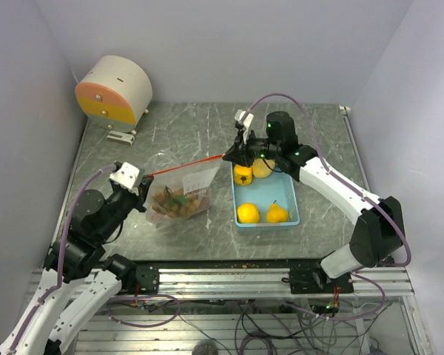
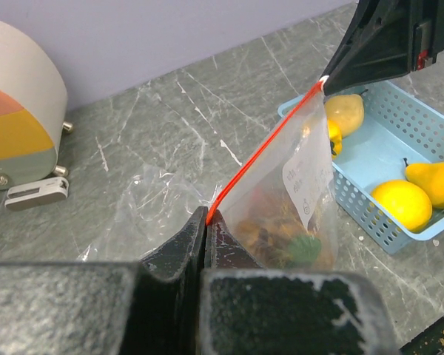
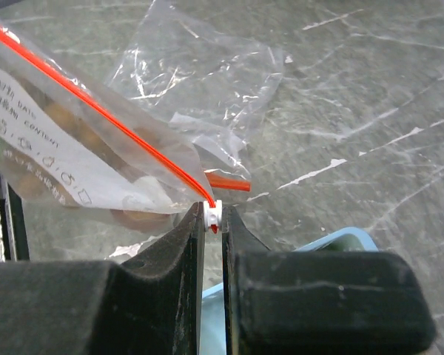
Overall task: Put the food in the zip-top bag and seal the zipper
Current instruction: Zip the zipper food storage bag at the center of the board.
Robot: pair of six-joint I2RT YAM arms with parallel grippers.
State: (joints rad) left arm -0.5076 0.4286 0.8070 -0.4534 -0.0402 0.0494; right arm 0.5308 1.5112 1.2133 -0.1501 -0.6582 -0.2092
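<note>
A clear zip-top bag (image 1: 179, 194) with a red zipper (image 1: 186, 166) hangs stretched between my two grippers. It holds brown lumps (image 2: 281, 237) and something green. My left gripper (image 2: 206, 216) is shut on the zipper's left end. At the right end, above the tray's corner, my right gripper (image 3: 214, 215) is shut on the white slider (image 3: 213, 212). Yellow and orange fruits lie in the light blue tray (image 1: 290, 194): a round one (image 1: 248, 213), a pear (image 1: 277, 214), and two more (image 1: 243, 174) partly under the right gripper (image 1: 226, 157).
A second, empty clear bag (image 3: 200, 74) lies flat on the grey marble table behind the held one. A round cream, orange and yellow device (image 1: 115, 89) stands at the back left corner. White walls close in the table.
</note>
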